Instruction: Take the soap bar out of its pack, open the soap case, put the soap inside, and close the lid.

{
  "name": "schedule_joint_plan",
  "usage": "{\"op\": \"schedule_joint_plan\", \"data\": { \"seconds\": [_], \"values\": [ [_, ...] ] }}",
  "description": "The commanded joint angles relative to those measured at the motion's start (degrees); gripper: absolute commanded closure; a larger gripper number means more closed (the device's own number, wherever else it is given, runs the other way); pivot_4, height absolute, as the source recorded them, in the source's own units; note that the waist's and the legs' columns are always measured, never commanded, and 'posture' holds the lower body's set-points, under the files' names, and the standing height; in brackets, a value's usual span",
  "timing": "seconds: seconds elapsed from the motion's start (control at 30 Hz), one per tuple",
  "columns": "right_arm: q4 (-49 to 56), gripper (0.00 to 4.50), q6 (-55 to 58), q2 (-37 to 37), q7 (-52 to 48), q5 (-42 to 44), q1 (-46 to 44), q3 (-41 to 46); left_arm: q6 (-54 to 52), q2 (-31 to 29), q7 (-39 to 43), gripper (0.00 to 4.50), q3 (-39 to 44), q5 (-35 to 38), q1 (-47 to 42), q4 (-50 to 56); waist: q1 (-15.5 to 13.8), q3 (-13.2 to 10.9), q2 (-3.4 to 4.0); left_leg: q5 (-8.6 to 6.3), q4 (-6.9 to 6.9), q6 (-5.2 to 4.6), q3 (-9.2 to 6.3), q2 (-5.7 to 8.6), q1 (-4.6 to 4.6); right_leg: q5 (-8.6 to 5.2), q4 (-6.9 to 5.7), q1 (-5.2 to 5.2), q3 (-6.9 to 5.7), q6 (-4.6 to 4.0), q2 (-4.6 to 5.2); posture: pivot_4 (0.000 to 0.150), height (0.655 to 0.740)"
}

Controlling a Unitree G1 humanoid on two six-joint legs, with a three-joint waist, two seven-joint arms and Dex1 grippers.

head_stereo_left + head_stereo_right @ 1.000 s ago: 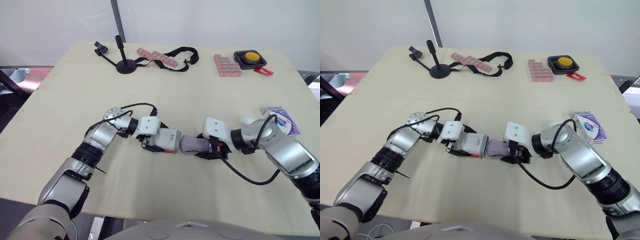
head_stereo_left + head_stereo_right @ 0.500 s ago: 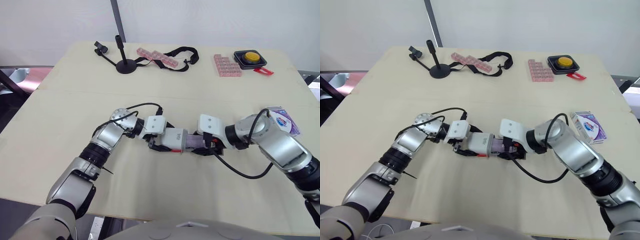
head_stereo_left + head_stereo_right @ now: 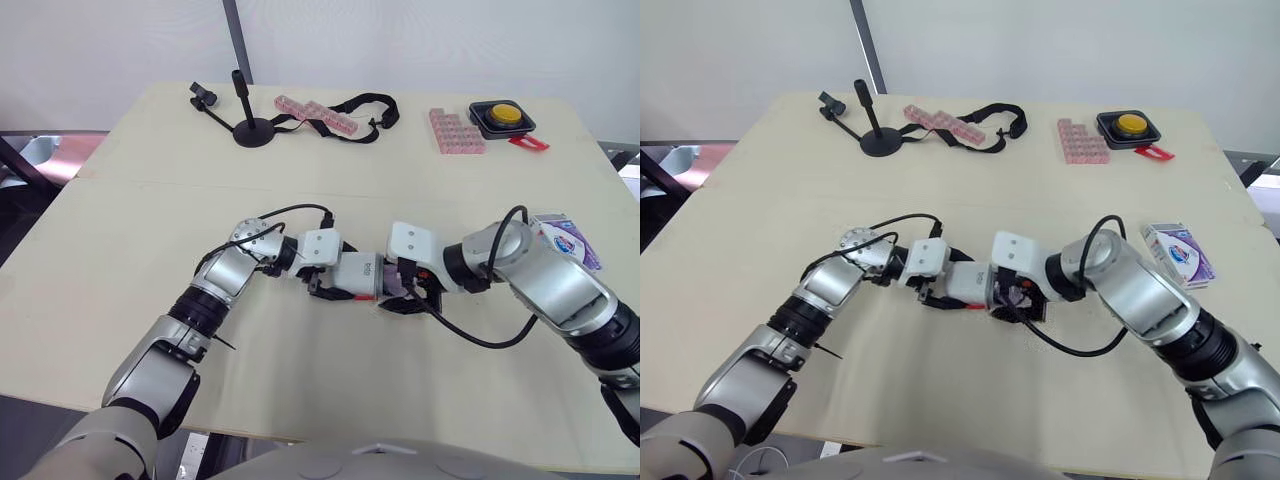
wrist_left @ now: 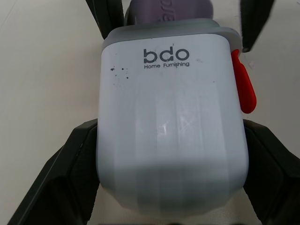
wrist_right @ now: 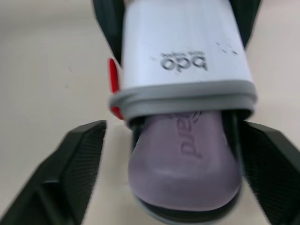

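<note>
Soap is the slippery part here: the lilac, rounded soap bar (image 5: 185, 164) looks smooth, firm and light, likely to skid under a pinch, so its long flanks seem the safest hold. It lies near the middle of the tabletop (image 3: 120, 250), one end tucked into the mouth of the white plastic soap case (image 3: 358, 273) with a grey rim and a red latch (image 4: 243, 86). The case looks rigid and light, best clamped across its side walls, and the left gripper (image 4: 171, 140) has it so, jaws closed on both flanks. The right gripper (image 5: 174, 129) faces it from the other end, jaws spread either side of the bar, one finger plainly clear of it. The purple-and-white cardboard pack (image 3: 565, 240) sits at the tabletop's right edge. How deep the bar reaches is hidden inside the shell. The hinge and lid seam are hard to make out, and the rim cuts off the bar's embossed lettering.
</note>
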State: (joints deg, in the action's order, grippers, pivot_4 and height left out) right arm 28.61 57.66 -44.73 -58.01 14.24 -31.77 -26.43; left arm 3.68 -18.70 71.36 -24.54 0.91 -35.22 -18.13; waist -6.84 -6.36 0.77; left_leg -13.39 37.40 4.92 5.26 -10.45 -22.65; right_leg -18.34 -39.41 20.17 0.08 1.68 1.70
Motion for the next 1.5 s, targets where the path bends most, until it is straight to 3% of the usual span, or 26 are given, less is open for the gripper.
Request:
{"op": "schedule_joint_plan", "data": {
  "seconds": [0.03, 0.6, 0.7, 1.07, 1.5],
  "values": [
    [2.76, 0.03, -0.14, -2.07, -0.67, 1.89, 0.88, 2.57, 0.45, 0.23, -0.7, 1.03, 0.4, 0.14, -0.92, 1.38, -0.28, 0.0, 0.0, 0.0, 0.0, 0.0, 0.0, 0.0, 0.0, 0.0, 0.01, 0.0, 0.0, 0.0, 0.0, 0.15, 0.7343],
    [-1.91, 0.03, -9.5, -12.11, -1.55, 2.26, 11.65, 12.14, 0.99, 0.8, -0.27, 1.03, 0.22, 0.22, -1.54, 0.43, -0.95, 0.0, 0.0, 0.0, 0.0, 0.0, 0.01, 0.01, -0.32, 0.0, 0.09, -0.01, 0.11, 0.01, -0.04, 0.15, 0.7343],
    [-2.53, 0.79, -14.03, -11.6, -1.86, 1.95, 13.3, 12.52, 1.16, 0.9, -0.24, 1.03, 0.29, 0.17, -1.64, 0.32, -0.89, 0.0, 0.0, 0.0, 0.02, 0.0, 0.0, 0.0, -0.41, 0.0, 0.09, 0.01, 0.1, 0.01, -0.04, 0.15, 0.7343],
    [-3.63, 4.44, -25.75, -6.79, -1.25, 1.3, 17.25, 12.63, 1.3, 0.92, -0.05, 1.03, 0.38, 0.58, -0.97, 1.35, -0.88, 0.01, 0.03, -0.02, 0.43, -0.04, -0.02, -0.07, -0.59, 0.0, -0.04, 0.23, 0.01, 0.01, -0.08, 0.15, 0.7343],
    [-2.99, 4.48, -25.5, -3.53, -0.32, -1.9, 14.88, 8.35, 1.31, 1.25, 0.15, 1.03, 0.06, 0.43, -1.38, 2.2, -0.78, 0.0, 0.04, -0.03, 0.45, -0.07, -0.02, -0.09, -0.61, 0.0, -0.06, 0.23, 0.01, 0.02, -0.07, 0.15, 0.7343]
  ]
}}
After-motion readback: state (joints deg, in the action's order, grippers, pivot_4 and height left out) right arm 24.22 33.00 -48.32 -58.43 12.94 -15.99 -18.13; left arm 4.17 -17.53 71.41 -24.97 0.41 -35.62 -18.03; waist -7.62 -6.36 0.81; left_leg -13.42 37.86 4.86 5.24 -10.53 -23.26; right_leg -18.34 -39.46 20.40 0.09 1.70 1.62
